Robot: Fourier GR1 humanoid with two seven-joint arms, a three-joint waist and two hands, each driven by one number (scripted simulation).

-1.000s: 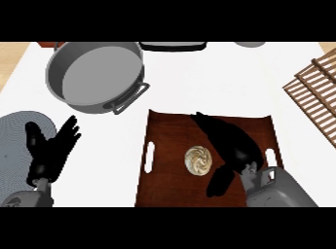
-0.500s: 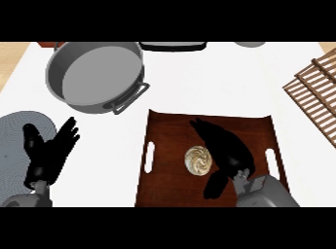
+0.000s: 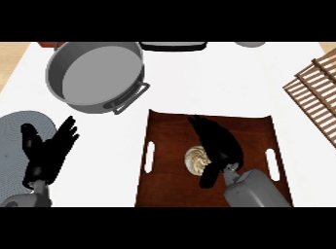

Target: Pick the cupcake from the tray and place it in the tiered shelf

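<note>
A big grey pot sits up on the white counter, a ribbed grey placemat down left.

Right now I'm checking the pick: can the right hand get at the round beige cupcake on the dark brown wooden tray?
Probably yes. The right hand is open above the dark brown wooden tray, right beside the round beige cupcake and partly overlapping it, with nothing between them.

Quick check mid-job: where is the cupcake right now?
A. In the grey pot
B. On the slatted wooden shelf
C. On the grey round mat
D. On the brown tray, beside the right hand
D: the cupcake sits on the brown tray, with the right hand alongside it.
</note>
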